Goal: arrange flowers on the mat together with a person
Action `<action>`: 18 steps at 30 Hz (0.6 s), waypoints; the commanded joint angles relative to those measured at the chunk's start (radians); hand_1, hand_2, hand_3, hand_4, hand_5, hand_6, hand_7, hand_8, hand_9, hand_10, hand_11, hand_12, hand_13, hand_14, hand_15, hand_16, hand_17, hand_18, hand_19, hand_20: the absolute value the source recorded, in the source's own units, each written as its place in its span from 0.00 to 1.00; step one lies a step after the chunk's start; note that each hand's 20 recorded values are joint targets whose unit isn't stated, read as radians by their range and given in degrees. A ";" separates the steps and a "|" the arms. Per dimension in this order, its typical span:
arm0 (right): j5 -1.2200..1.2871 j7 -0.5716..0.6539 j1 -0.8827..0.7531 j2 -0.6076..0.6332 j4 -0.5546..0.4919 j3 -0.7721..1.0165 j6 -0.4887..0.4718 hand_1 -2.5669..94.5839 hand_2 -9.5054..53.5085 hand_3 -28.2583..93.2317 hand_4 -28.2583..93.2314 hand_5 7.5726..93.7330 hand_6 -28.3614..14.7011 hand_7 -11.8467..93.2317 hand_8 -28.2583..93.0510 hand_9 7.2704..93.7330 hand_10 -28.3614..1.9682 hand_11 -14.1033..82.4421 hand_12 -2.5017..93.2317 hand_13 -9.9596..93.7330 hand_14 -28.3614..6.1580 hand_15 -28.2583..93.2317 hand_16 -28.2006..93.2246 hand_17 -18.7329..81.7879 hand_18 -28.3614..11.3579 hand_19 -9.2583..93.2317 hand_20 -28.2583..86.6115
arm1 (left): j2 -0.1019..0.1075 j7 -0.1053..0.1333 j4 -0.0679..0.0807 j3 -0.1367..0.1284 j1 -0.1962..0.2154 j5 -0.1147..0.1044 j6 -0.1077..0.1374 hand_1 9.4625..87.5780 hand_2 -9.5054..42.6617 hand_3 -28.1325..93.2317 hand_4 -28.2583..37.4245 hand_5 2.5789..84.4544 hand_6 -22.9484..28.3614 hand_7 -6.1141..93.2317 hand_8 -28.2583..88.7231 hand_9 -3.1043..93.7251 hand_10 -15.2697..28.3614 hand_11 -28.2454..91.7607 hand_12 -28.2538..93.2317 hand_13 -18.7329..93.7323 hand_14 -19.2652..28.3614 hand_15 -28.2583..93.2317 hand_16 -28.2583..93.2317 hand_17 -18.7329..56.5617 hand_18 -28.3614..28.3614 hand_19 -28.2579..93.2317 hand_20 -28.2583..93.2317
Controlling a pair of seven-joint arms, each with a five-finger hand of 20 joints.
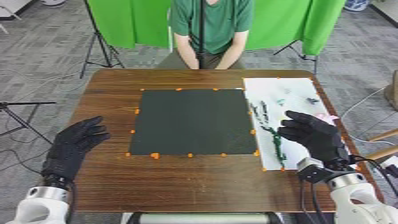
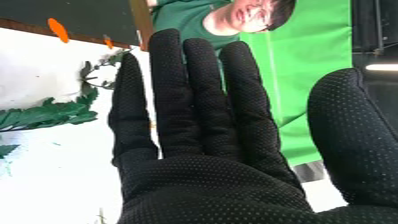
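Hovering over the white sheet (image 1: 276,86), right hand (image 1: 313,136) angled inward, fingers (image 2: 171,90) straight and released

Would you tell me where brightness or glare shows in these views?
Right wrist view: the white sheet looks washed out, and a light strip glows in the background; head view: the dark mat looks evenly lit, without obvious glare.

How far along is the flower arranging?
Done: no placing that I can see; the green stems and pink flower are on the white sheet, beside the dark mat.
In hand: nothing; right hand open over the sheet, left hand open at the table's left side.
Left: probably all the arranging, if the dark mat is the target.
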 commanded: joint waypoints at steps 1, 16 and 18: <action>0.003 -0.002 0.000 0.000 -0.003 -0.003 0.005 0.19 0.32 0.95 0.05 0.53 0.56 0.33 0.15 0.56 0.40 0.33 0.26 0.56 0.39 0.51 0.41 0.35 0.18 0.59 0.46 | -0.009 -0.001 -0.002 -0.004 0.015 -0.001 -0.002 0.28 0.33 0.81 0.12 0.56 0.57 0.29 0.17 0.48 0.73 0.52 0.38 0.52 0.81 0.64 0.23 0.25 0.92 0.72 0.28; 0.002 -0.011 -0.013 0.006 -0.016 0.014 -0.005 0.19 0.32 0.95 0.05 0.53 0.56 0.33 0.15 0.56 0.40 0.33 0.26 0.56 0.39 0.52 0.41 0.35 0.18 0.59 0.46 | -0.002 0.004 -0.011 -0.020 0.030 -0.005 0.004 0.27 0.33 0.81 0.12 0.56 0.57 0.29 0.17 0.48 0.73 0.52 0.38 0.52 0.81 0.64 0.23 0.25 0.92 0.72 0.28; -0.003 -0.015 -0.018 0.015 -0.021 0.019 -0.001 0.19 0.32 0.95 0.05 0.53 0.56 0.33 0.15 0.55 0.40 0.33 0.26 0.55 0.39 0.51 0.41 0.35 0.18 0.59 0.46 | 0.001 0.007 -0.013 -0.025 0.032 -0.005 0.005 0.27 0.33 0.81 0.12 0.56 0.57 0.29 0.17 0.48 0.73 0.52 0.38 0.52 0.81 0.64 0.23 0.25 0.92 0.72 0.28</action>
